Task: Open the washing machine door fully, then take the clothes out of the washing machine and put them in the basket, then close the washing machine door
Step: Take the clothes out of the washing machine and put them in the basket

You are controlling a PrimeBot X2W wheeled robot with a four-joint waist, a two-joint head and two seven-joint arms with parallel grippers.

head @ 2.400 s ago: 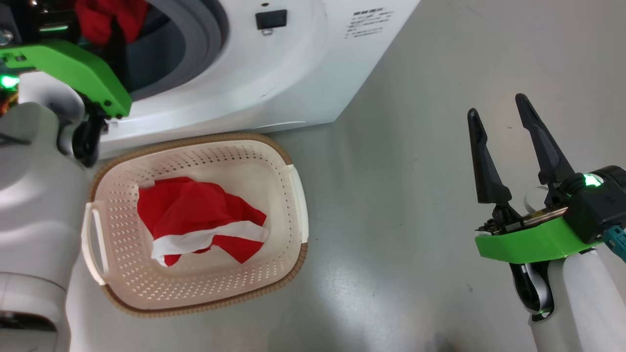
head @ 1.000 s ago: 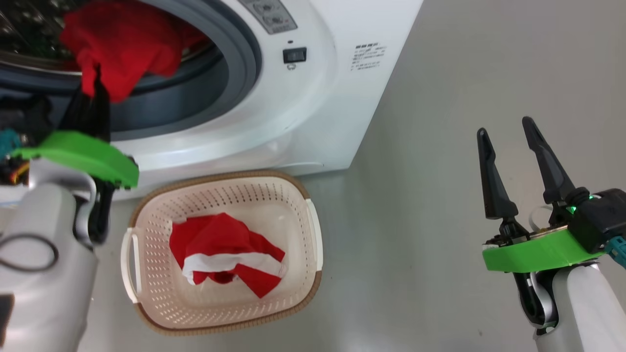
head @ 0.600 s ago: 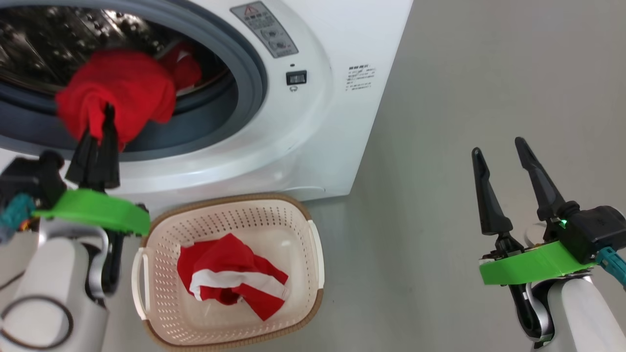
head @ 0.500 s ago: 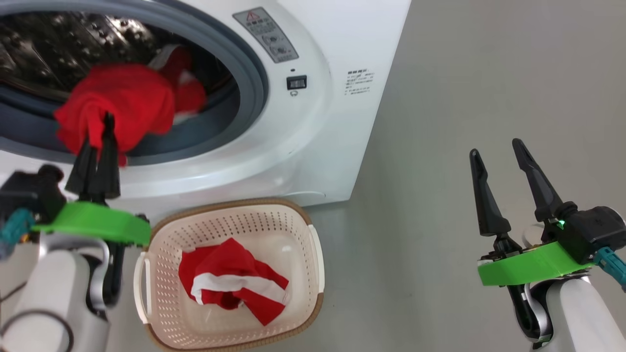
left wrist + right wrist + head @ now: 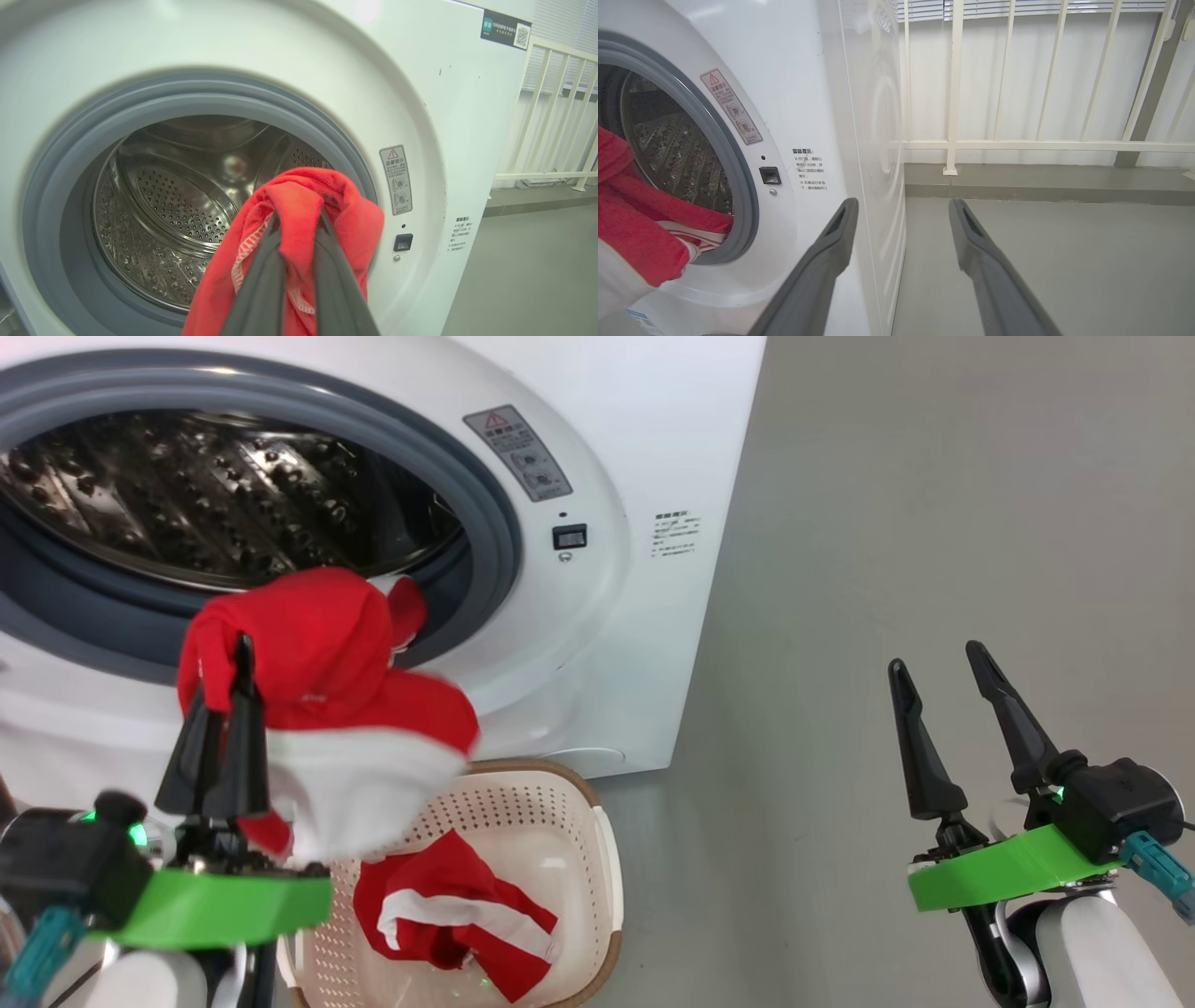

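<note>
The big white front-loading washing machine stands with its round mouth uncovered, a wide grey rubber ring framing the perforated steel drum. A smooth grey floor spreads out from the machine's right side. Beyond that same side, the right wrist view shows a cream metal railing.

On the floor just in front of the machine's base, below the mouth, sits the cream-white perforated plastic basket with a brown woven-look rim. A crumpled red garment with a white band lies inside it.

A second red garment with a white panel hangs outside the drum, in front of the lower edge of the machine's mouth. Its far end reaches back to the grey ring. The left gripper has this cloth pinched, its two dark fingers pressed nearly together with the fabric draped over their tips.

The right gripper is well off the machine's right side above bare floor, fingers spread wide and holding nothing.

A grey warning sticker sits on the machine's front, right of the ring. A small black square latch is just below it.
</note>
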